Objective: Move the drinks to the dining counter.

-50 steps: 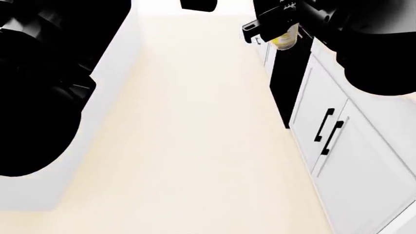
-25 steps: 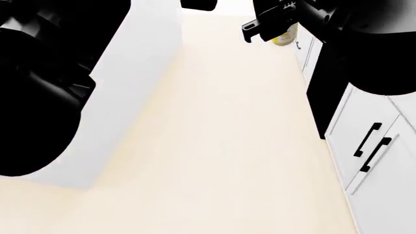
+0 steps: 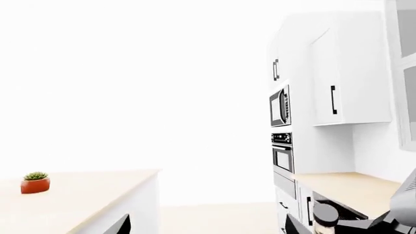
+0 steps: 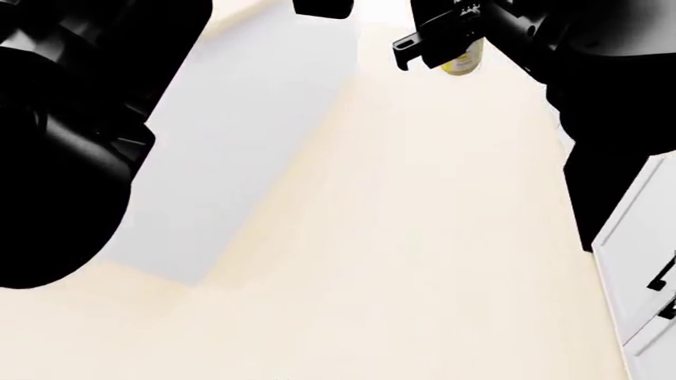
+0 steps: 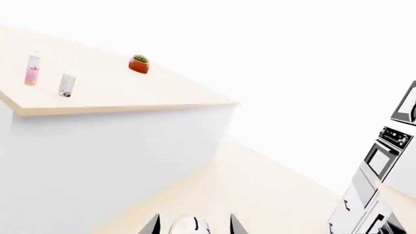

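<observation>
My right gripper [image 4: 442, 46] is shut on the clear glass bottle [image 4: 461, 62] with the yellow label and holds it in the air above the floor. The bottle's top shows between the fingertips in the right wrist view [image 5: 188, 227], and its black cap shows in the left wrist view [image 3: 325, 213]. The dining counter [image 5: 110, 92] bears the slim white bottle with pink label [image 5: 32, 70] and the white and yellow-green carton [image 5: 66, 85]. My left gripper [image 3: 206, 229] is open and empty.
A red plant pot [image 5: 138, 65] stands on the counter, farther along than the two drinks. The counter's white side [image 4: 248, 134] is on my left. White cabinets with black handles [image 4: 650, 277] are on my right. A wall oven and microwave [image 3: 281, 131] stand ahead.
The view has shifted: the counter's white side has grown at the left and the cabinets have slid off to the right. The bottle stays in my right gripper.
</observation>
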Available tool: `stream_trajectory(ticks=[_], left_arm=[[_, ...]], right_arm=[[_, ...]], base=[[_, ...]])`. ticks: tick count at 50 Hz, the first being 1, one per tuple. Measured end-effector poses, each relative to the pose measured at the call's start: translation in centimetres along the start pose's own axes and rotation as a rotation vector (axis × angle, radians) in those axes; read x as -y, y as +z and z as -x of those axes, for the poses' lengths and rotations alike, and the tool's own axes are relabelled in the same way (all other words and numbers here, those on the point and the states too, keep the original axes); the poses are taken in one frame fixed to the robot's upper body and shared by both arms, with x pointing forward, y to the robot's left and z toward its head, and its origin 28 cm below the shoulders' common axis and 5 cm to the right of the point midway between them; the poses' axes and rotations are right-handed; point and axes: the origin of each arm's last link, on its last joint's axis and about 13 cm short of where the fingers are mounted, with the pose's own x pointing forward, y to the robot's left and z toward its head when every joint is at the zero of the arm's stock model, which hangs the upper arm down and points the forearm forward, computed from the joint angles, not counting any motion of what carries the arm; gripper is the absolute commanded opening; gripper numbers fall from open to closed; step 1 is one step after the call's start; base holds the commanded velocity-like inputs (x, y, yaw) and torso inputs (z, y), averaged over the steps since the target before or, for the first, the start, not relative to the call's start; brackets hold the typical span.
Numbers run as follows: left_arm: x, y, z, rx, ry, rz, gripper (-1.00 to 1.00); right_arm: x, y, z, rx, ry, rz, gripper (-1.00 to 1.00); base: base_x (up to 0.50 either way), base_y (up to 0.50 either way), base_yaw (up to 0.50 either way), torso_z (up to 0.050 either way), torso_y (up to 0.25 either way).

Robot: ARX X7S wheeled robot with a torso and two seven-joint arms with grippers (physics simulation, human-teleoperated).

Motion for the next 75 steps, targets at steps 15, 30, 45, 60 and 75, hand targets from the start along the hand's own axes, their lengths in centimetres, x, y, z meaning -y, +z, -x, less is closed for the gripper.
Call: stream_trajectory(ticks=[15,30,45,60,75], left_arm=[[0.01,-0.01,-0.06,0.000,0.000,-0.001,1.00],[-0.05,0.05,-0.05,0.003,0.001,-0.002,1.00],[-0.05,0.05,0.02,0.002,0.002,-0.002,1.00],[-0.11,-0.03,-0.11,-0.002,0.005,-0.002,1.00],[-0.14,-0.06,-0.13,-0.005,0.002,0.000,1.00]], right_arm=[[0.06,0.02,-0.02,0.001,-0.001,0.000,-1.00],[0.02,0.04,-0.04,0.002,-0.001,0.001,-1.00],[-0.02,0.11,0.08,0.004,-0.001,0.000,-1.00],[0.04,0.15,0.04,0.006,0.000,-0.004,-1.00],[-0.17,-0.10,-0.01,-0.003,0.020,-0.027,-1.00]], base=[[0.00,-0.01,0.50,0.000,0.001],[0.00,-0.01,0.50,0.000,0.000],[0.00,-0.01,0.50,0.000,0.000],[0.00,0.00,0.50,0.000,0.001],[0.00,0.00,0.20,0.001,0.000]])
